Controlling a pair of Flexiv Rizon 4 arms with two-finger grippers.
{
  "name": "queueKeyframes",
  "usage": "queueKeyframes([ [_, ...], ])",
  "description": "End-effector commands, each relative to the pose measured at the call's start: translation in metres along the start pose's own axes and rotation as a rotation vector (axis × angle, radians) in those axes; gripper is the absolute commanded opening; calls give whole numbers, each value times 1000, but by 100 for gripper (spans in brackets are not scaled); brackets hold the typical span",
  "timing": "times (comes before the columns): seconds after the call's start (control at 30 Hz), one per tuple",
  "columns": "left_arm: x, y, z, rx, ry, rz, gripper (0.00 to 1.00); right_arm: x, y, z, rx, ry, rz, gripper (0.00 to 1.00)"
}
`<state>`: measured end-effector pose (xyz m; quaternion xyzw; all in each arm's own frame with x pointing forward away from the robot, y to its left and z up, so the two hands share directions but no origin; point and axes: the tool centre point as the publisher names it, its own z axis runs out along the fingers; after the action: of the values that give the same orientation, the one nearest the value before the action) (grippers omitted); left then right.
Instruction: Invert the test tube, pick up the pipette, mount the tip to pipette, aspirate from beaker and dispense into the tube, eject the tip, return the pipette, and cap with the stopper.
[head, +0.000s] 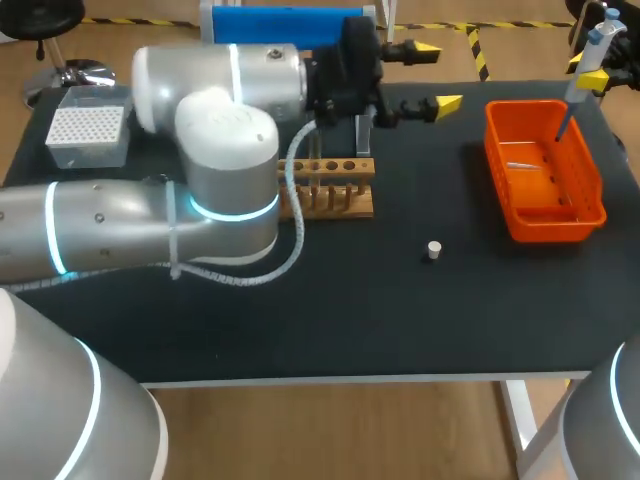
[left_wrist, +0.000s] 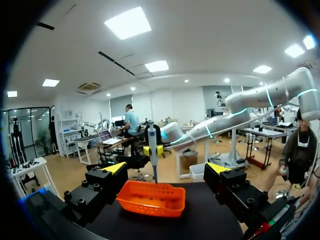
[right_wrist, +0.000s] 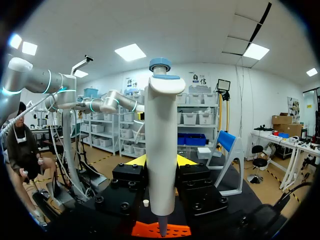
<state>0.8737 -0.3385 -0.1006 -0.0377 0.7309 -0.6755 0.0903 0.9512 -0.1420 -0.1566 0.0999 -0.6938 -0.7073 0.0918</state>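
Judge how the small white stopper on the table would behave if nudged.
The stopper is small and sits alone on the black table, so it probably slides or topples easily. It looks round, so once tipped it may roll.

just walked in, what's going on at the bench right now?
The right hand is shut on the pipette, holding it upright over the orange bin. The left hand is open and empty, near the wooden rack. The stopper lies loose on the table.
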Motion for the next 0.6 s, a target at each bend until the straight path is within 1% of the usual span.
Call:
queueKeyframes([
  [0.03, 8, 8, -45, 90, -22, 12, 100, -2, 1, -2, 3, 7, 0, 0],
  [0.1, 7, 9, -57, 109, -13, 16, 100, -2, 1, -2, 3, 7, 0, 0],
  [0.13, 7, 9, -62, 91, -11, 17, 100, -2, 1, -2, 3, 7, 0, 0],
  [0.2, 7, 10, -73, 99, 6, 19, 100, -2, 1, -2, 3, 7, 0, 0],
  [0.23, 7, 11, -78, 83, 12, 15, 100, -2, 1, -2, 3, 7, 0, 0],
  [0.3, 8, 14, -87, 80, 46, 17, 100, -2, 1, -2, 3, 7, 0, 0],
  [0.37, 9, 17, -98, 64, 59, 10, 100, -2, 1, -2, 3, 7, 0, 0],
  [0.47, 10, 21, -114, 53, 61, 6, 100, -2, 1, -2, 3, 7, 0, 0],
  [0.6, 10, 28, -130, 37, 38, -13, 100, -2, 1, -2, 3, 7, 0, 0],
])
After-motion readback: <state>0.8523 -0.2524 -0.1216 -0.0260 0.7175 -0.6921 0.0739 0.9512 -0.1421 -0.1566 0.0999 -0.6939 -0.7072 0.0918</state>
